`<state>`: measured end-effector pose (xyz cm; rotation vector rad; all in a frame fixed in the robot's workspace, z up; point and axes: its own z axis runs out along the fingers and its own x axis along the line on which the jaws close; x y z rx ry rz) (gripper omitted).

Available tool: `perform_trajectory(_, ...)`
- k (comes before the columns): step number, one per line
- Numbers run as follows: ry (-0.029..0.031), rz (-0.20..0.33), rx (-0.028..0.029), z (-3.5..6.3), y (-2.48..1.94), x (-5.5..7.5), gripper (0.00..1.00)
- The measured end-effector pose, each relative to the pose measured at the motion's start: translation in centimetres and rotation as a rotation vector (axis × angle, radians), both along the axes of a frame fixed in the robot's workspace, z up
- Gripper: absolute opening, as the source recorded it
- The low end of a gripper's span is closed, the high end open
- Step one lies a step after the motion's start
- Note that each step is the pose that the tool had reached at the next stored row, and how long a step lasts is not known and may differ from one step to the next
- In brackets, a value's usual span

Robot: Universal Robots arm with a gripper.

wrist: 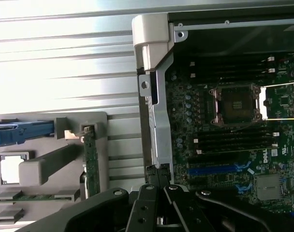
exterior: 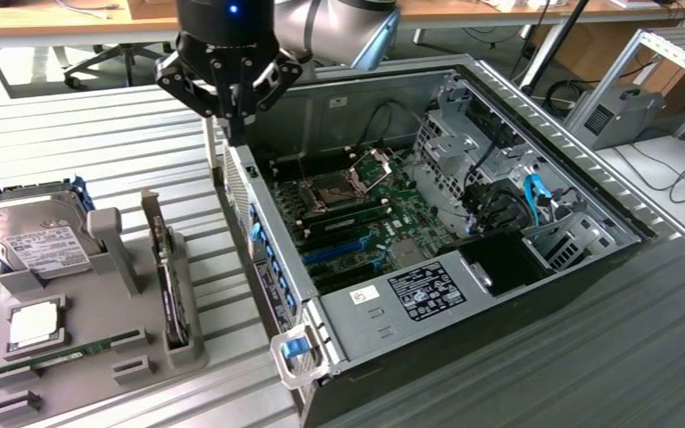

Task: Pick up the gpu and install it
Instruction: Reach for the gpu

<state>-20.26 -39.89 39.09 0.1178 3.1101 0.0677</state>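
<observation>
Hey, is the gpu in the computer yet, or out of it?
Out. The gpu stands on edge in the grey holder, beside the case and not inside it.

table (exterior: 81, 134): carries tray and computer case.
tray (exterior: 81, 385): at the exterior view's left of the computer case (exterior: 267, 234).
gpu (exterior: 174, 287): on edge in the tray, on the case side.
hard drive (exterior: 33, 241): tray's far end.
hand (exterior: 238, 119): above the case's tray-side wall.

The gpu (exterior: 174, 290) is black, its tray (exterior: 104, 308) grey, the motherboard (exterior: 414, 218) green (blue slots (exterior: 336, 251)), the hard drive (exterior: 28, 241) silver.
</observation>
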Motion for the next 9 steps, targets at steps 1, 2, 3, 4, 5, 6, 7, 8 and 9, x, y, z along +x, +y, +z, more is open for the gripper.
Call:
perform_trajectory(1, 0.0, 0.0, 0.0, 0.0, 0.0, -0.05, 0.11)
perform_trajectory(2, 0.0, 0.0, 0.0, 0.0, 0.0, -0.1, 0.11)
perform_trajectory(3, 0.0, 0.0, 0.0, 0.0, 0.0, -0.15, 0.11)
perform_trajectory(4, -0.0001, 0.0, 0.0001, -0.01, 0.0, -0.19, 0.11)
perform_trajectory(5, -0.0001, 0.0, 0.0001, -0.01, 0.0, -0.24, 0.11)
perform_trajectory(6, 0.0, 0.0, 0.0, 0.0, 0.0, -0.28, 0.11)
perform_trajectory(7, 0.0, 0.0, 0.0001, -0.01, 0.0, -0.32, 0.11)
perform_trajectory(8, 0.0, 0.0, 0.0001, -0.01, 0.0, -0.38, 0.11)
perform_trajectory(9, 0.0, 0.0, 0.0, 0.0, 0.0, -0.42, 0.11)
